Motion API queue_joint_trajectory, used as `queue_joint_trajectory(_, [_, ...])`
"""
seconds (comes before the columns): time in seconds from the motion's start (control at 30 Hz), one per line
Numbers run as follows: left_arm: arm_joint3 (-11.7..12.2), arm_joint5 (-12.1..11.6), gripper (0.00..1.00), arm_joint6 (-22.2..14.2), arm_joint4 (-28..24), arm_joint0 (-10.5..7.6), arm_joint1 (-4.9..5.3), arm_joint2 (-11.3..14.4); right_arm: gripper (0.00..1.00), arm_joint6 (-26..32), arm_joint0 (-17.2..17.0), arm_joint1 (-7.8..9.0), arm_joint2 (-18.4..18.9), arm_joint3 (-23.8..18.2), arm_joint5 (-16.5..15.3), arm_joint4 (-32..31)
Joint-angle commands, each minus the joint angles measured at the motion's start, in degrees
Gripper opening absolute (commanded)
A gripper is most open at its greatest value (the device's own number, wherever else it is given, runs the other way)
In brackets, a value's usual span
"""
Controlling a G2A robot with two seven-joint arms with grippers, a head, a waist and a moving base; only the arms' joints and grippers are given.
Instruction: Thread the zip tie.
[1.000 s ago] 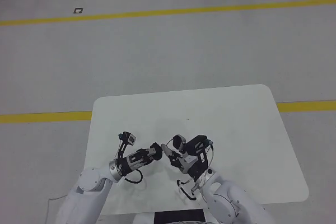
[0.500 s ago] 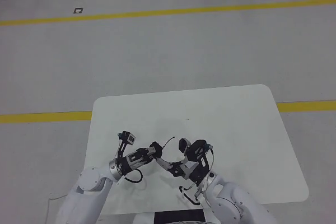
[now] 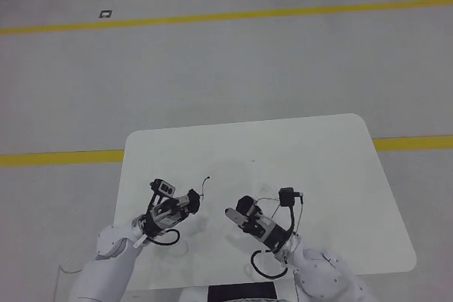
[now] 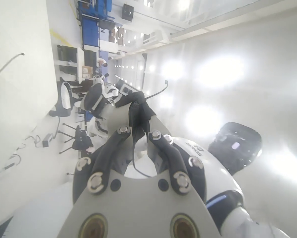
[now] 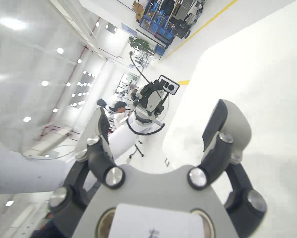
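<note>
The zip tie (image 3: 204, 184) is a thin black strip, and my left gripper (image 3: 190, 201) is shut on it above the table's near-left part. In the left wrist view the fingertips (image 4: 138, 104) pinch the zip tie (image 4: 157, 92); its free end curves up and away, and the rest loops back between the fingers. My right gripper (image 3: 232, 214) is to the right of it, a short gap away, open and holding nothing. The right wrist view shows my right gripper (image 5: 161, 122) with its jaws wide apart. It faces the left gripper (image 5: 148, 95), above which the zip tie (image 5: 136, 65) sticks up.
The white table (image 3: 325, 151) has rounded corners, and nothing else lies on it. A yellow floor line (image 3: 53, 158) runs behind it on both sides. Bare table stretches to the right and toward the far edge.
The two grippers were close together at the table's near middle. They have drawn apart: the left went left with the zip tie, the right pulled back, open.
</note>
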Motion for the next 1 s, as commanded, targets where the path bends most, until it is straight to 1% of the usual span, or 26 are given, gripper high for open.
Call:
queue_joint_trajectory(0.0, [1.34, 1.18, 0.00, -1.89, -1.55, -0.77, 0.11, -0.11, 1.00, 1.86, 0.95, -0.08, -0.35, 0.98, -0.19, 5.00])
queue_joint_trajectory(0.07, [1.96, 1.86, 0.00, -2.68, -2.28, -1.38, 0.18, -0.10, 1.00, 1.86, 0.95, -0.08, -0.35, 0.98, -0.19, 5.00])
queue_joint_trajectory(0.13, [1.86, 1.51, 0.00, -3.23, 0.05, -1.96, 0.41, -0.32, 1.00, 1.86, 0.95, -0.08, -0.35, 0.98, -0.19, 5.00])
queue_joint_trajectory(0.3, [1.86, 1.51, 0.00, -3.23, 0.05, -1.96, 0.41, -0.32, 1.00, 1.86, 0.95, -0.08, -0.35, 0.98, -0.19, 5.00])
queue_joint_trajectory(0.37, [1.84, 1.65, 0.00, -2.82, -0.12, -1.96, 0.38, -0.23, 1.00, 1.92, 1.40, -0.17, -0.72, 1.98, 1.08, 5.68])
queue_joint_trajectory(0.4, [1.64, 2.21, 0.00, -1.24, -1.32, -1.98, 0.22, 0.37, 1.00, 1.78, 1.34, -0.37, -1.56, 2.38, 0.60, 8.96])
queue_joint_trajectory(0.47, [1.74, 2.77, 0.00, -0.88, -3.05, -2.01, 0.06, 1.21, 1.00, 2.27, 1.76, -0.65, -2.40, 3.54, -0.55, 15.37])
queue_joint_trajectory(0.5, [1.95, 3.29, 0.00, -1.16, -4.78, -1.94, -0.05, 1.62, 1.00, 2.93, 2.18, -0.77, -2.79, 3.90, -0.55, 18.08])
queue_joint_trajectory(0.53, [2.27, 3.95, 0.00, -1.51, -6.37, -1.93, -0.13, 2.00, 1.00, 3.84, 2.58, -0.96, -3.32, 4.38, -0.55, 22.47])
queue_joint_trajectory(0.67, [2.44, 5.55, 0.00, -3.43, -9.61, -1.72, -0.21, 2.74, 1.00, 8.08, 4.26, -1.51, -4.08, 6.58, -0.55, 34.44])
queue_joint_trajectory(0.7, [2.57, 5.85, 0.00, -3.91, -10.21, -1.68, -0.22, 2.84, 1.00, 8.91, 4.55, -1.65, -4.20, 7.22, -0.55, 36.54])
queue_joint_trajectory(0.77, [2.95, 7.04, 0.00, -5.13, -11.67, -1.76, -0.23, 3.17, 1.00, 10.48, 5.11, -2.07, -4.68, 8.92, -0.55, 42.81])
queue_joint_trajectory(0.8, [3.19, 7.01, 0.00, -5.39, -11.31, -1.89, -0.18, 3.15, 1.00, 11.03, 5.43, -2.24, -4.87, 9.65, -0.55, 44.75])
queue_joint_trajectory(0.83, [3.11, 5.93, 0.00, -5.76, -9.27, -2.25, -0.06, 3.06, 1.00, 11.45, 5.94, -2.35, -4.82, 10.25, -0.55, 45.18])
queue_joint_trajectory(0.97, [3.11, 5.93, 0.00, -5.76, -9.27, -2.25, -0.06, 3.06, 1.00, 11.45, 5.94, -2.35, -4.82, 10.25, -0.55, 45.18])
